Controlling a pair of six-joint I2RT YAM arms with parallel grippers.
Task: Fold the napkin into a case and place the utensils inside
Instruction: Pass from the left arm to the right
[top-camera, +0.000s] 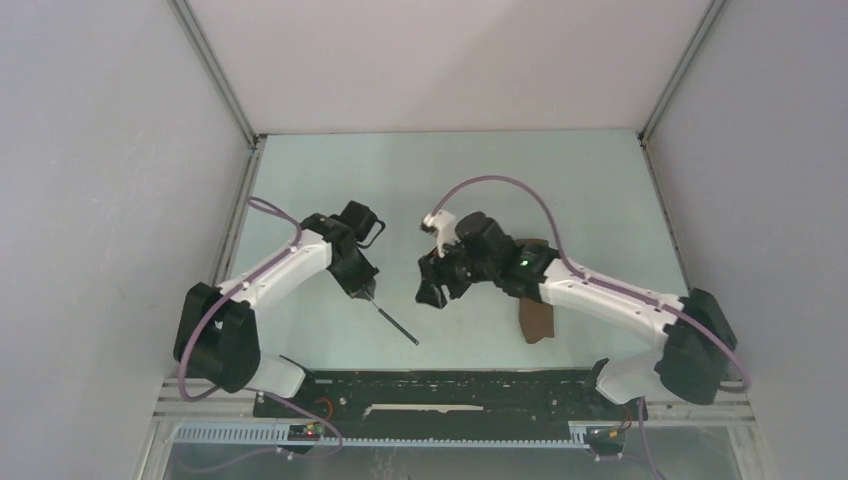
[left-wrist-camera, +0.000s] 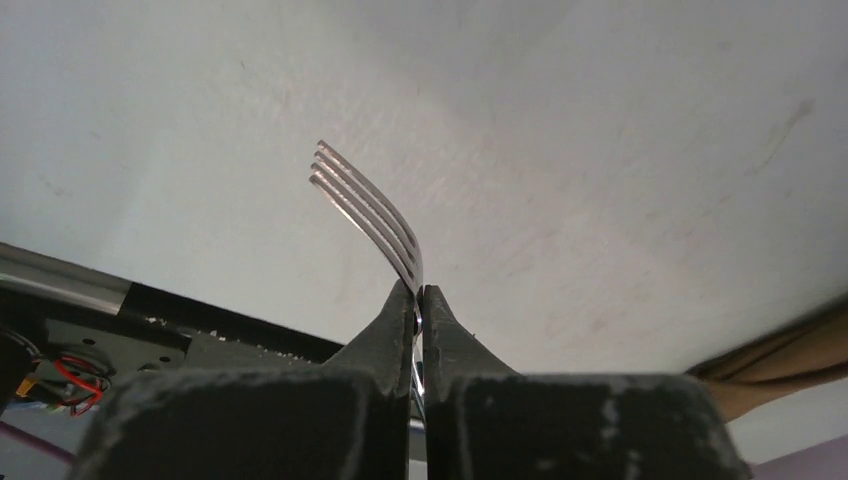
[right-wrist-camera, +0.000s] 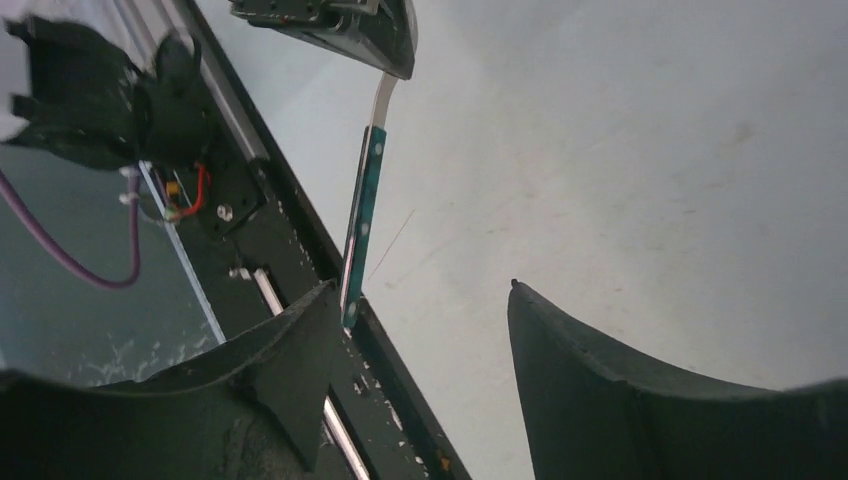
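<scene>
Silver-tined fork (left-wrist-camera: 368, 205) in left pincer (left-wrist-camera: 420, 298)

White arms (top-camera: 285, 268), black joints (top-camera: 215, 335), purple cables (top-camera: 497, 179), black, possibly scuffed hands (left-wrist-camera: 418, 290) (right-wrist-camera: 420, 290).

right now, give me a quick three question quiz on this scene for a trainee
1. True or false: the left jaws are shut on the fork.
2. The right jaws are: A) shut on the fork, B) open and empty, C) shut on the napkin.
3. Fill in: in the top view, the napkin lies partly under the ___ arm.

Key: 1 true; 2 B; 3 right.
</scene>
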